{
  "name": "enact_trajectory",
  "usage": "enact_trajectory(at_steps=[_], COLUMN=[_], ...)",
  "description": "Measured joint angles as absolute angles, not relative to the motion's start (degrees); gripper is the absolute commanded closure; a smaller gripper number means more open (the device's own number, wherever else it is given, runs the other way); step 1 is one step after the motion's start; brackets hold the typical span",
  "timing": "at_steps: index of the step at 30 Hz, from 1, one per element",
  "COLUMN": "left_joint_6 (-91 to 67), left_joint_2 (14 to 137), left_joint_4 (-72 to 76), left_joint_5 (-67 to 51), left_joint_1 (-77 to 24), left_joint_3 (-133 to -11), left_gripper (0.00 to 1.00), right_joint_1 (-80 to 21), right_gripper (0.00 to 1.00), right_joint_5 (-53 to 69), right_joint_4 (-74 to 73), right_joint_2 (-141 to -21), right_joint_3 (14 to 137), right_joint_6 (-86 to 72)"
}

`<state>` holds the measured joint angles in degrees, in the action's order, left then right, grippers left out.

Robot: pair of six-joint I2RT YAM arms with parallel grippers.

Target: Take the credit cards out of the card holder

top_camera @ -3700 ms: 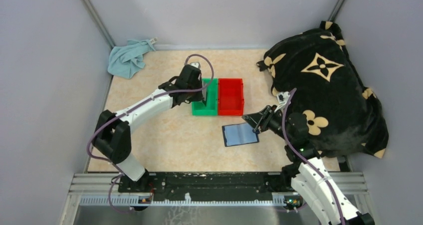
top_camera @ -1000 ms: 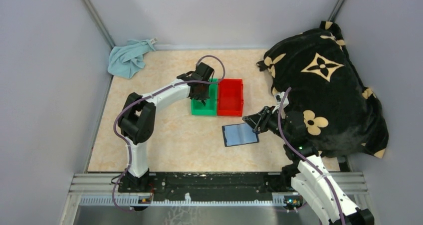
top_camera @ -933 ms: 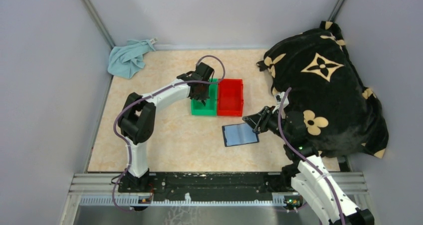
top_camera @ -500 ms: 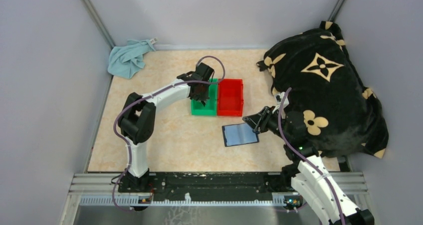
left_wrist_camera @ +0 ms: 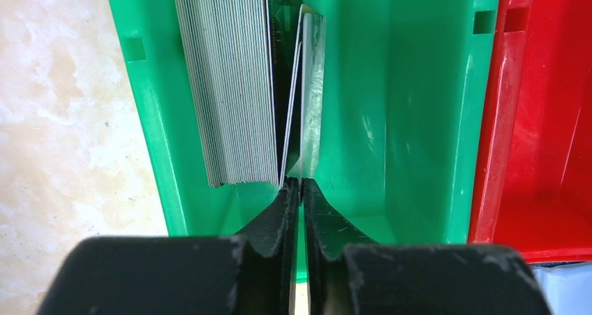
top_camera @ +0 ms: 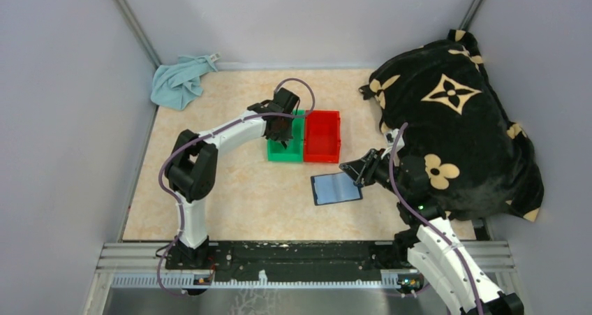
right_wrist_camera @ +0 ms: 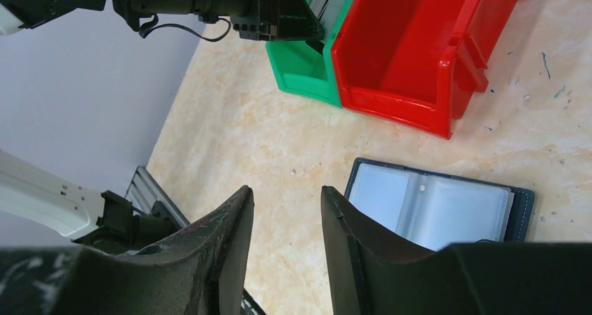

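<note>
- Step in hand, as I read it: dropping a pulled card into a bin. The left tool is down inside the green bin. Its fingers are nearly together, with a card edge-on in the slit between them. I can't tell whether it's pinched or loose.
- Next move, I'd guess: make sure that card is free, then lift straight up so the tips don't drag it or knock the stack. After that, go over to the holder for another.
- The right tool is about half open with nothing in it, well above the tabletop. The holder is just below its tips, so it looks placed to steady it.
- Red bin: right beside the left tool and touching the green one. Nothing in it that I can see.
- Green bin: holds every card on show.
- Holder: lies open and flat, well apart from the left tool. The clear pockets facing up look empty to me. Anything tucked under them is hidden, so I can't say how many are left.
- Stack: a thick pack of grey cards on edge, ahead and left of the left tool's tips, against the bin's wall on that side.
- The loose card leans just right of the stack, with another thin one beside it.
</note>
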<state>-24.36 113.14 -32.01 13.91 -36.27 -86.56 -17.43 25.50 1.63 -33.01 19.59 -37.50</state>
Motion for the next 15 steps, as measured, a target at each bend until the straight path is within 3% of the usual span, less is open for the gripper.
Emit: enact_trajectory(at_steps=[15], left_joint_6=[-24.36], left_joint_2=[108.57], left_joint_4=[-33.17], left_joint_5=[14.39], left_joint_1=[-36.25], left_joint_3=[-86.56], left_gripper=[0.87], right_joint_1=[-17.43], right_gripper=[0.59], right_joint_5=[25.50], right_joint_4=[1.61], right_joint_2=[-31.90], right_joint_3=[19.49], right_joint_6=[-37.54])
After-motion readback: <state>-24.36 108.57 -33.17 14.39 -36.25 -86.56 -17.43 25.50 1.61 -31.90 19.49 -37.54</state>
